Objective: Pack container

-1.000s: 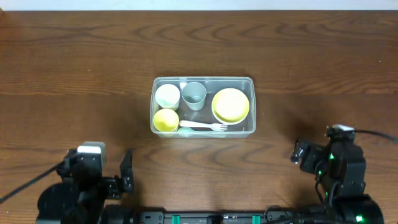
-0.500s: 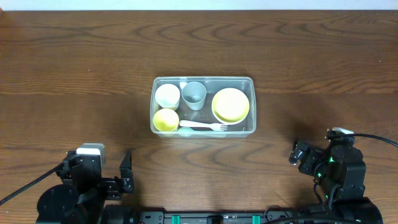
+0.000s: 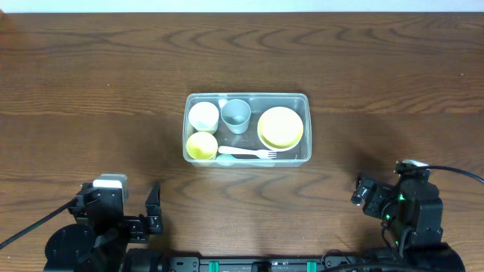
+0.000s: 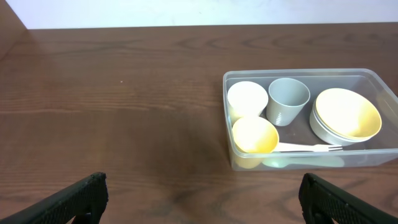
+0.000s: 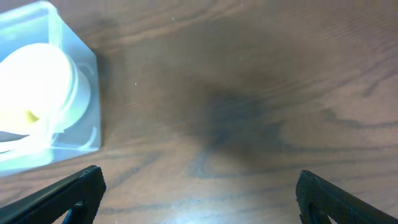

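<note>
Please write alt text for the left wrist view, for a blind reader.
A clear container on a wooden table holds a white cup, a grey cup, a small yellow bowl, a larger yellow bowl and a white fork. The open left hand shows its two black fingers in the bottom corners.

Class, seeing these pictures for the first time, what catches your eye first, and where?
The clear container at the middle of the wooden table stands out, packed with a white bowl, a grey cup, a small yellow bowl, a large yellow bowl and a fork. The left gripper and right gripper sit open and empty at the near edge, apart from it.
</note>
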